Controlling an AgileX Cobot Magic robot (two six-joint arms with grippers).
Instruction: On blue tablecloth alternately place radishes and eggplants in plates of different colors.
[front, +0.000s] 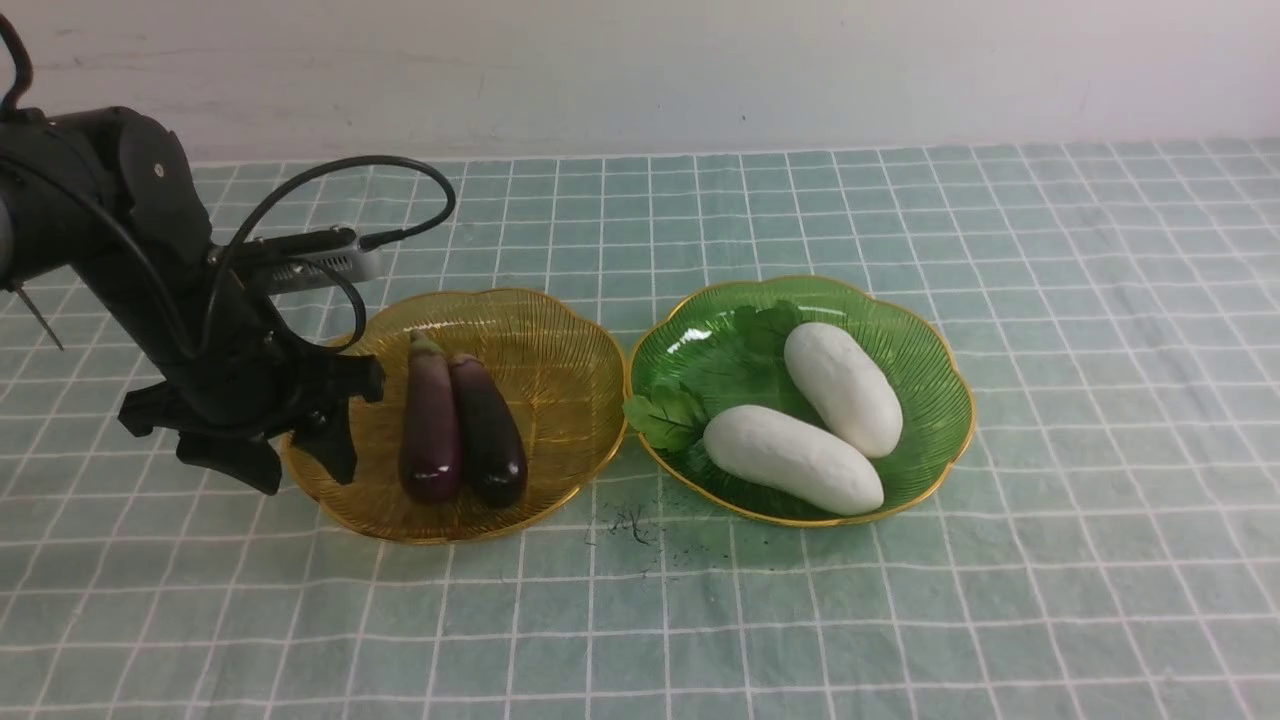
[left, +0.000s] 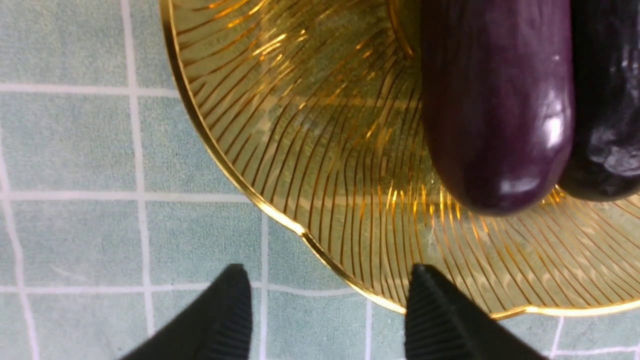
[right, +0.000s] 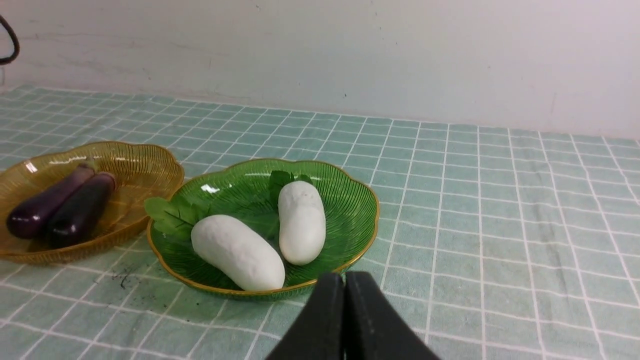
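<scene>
A: What covers the blue tablecloth (front: 1050, 300)?
B: Left of centre, the amber plate (front: 560, 380) holds two eggplants (front: 430, 420) side by side; right of centre, the green plate (front: 900, 340) holds two radishes (front: 790, 455).
A: And the grippers?
B: The left gripper (front: 300, 475) is spread, empty, astride the amber rim; the right gripper (right: 345, 320) is pressed together.

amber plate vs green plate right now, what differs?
Colour: the amber plate is yellow-gold, the green plate green. Contents: the amber plate holds both eggplants, side by side; the green plate holds both radishes. The open left gripper hangs at the amber plate's rim; no gripper shows by the green plate in the front view. Shared: ribbed, translucent, scalloped gold-edged rims.
</scene>
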